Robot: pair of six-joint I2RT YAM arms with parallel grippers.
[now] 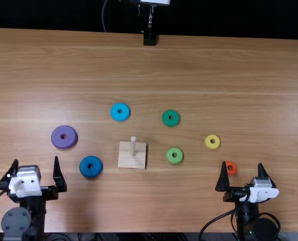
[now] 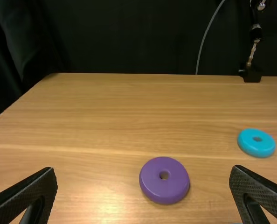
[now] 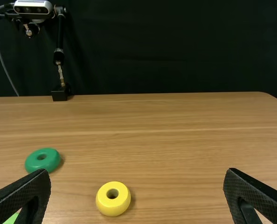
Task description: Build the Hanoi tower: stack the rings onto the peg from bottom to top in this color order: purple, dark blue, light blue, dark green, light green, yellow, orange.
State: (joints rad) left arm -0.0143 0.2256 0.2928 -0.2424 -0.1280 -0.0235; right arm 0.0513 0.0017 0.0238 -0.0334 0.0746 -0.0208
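Note:
My left gripper (image 1: 36,169) stands open at the near left, short of the purple ring (image 1: 64,137). My right gripper (image 1: 243,173) is open at the near right, the orange ring (image 1: 231,167) beside its left finger. The wooden base (image 1: 132,159) carries a bare upright peg (image 1: 133,145). Around it lie the dark blue ring (image 1: 91,166), light blue ring (image 1: 120,112), dark green ring (image 1: 171,118), light green ring (image 1: 174,155) and yellow ring (image 1: 212,142). From the wrists, the left gripper (image 2: 144,193) faces the purple ring (image 2: 164,180); the right gripper (image 3: 134,195) faces the yellow ring (image 3: 113,199).
A camera stand (image 1: 150,38) is fixed at the table's far edge, with a dark curtain behind it. Black cables (image 1: 216,219) loop around the right arm near the front edge. The wooden table (image 1: 229,85) stretches beyond the rings.

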